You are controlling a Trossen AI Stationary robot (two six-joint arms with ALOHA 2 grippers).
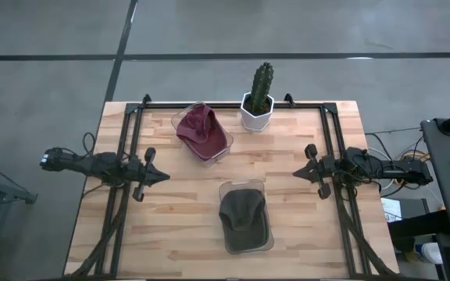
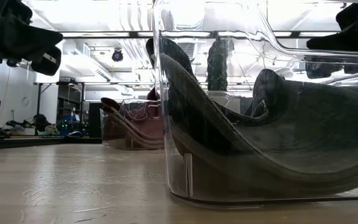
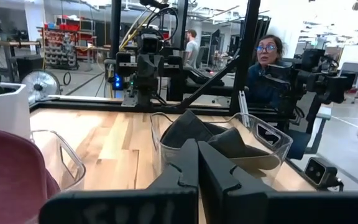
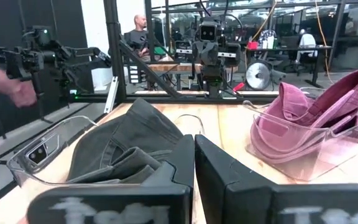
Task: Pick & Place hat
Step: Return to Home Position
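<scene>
A dark grey hat (image 1: 241, 216) lies in a clear plastic bin (image 1: 266, 242) near the table's near edge; it also shows in the left wrist view (image 3: 216, 142) and the right wrist view (image 4: 126, 146). A maroon hat (image 1: 199, 129) sits in a second clear bin (image 1: 226, 144) toward the far edge. My left gripper (image 1: 164, 176) hovers shut at the table's left side, fingers pointing toward the middle. My right gripper (image 1: 295, 173) hovers shut at the right side, facing it. Neither touches anything.
A white pot with a green cactus (image 1: 258, 97) stands at the far edge, right of the maroon hat's bin. Black frame rails (image 1: 123, 156) run along both sides of the wooden table (image 1: 178, 211). People show in the room beyond the table.
</scene>
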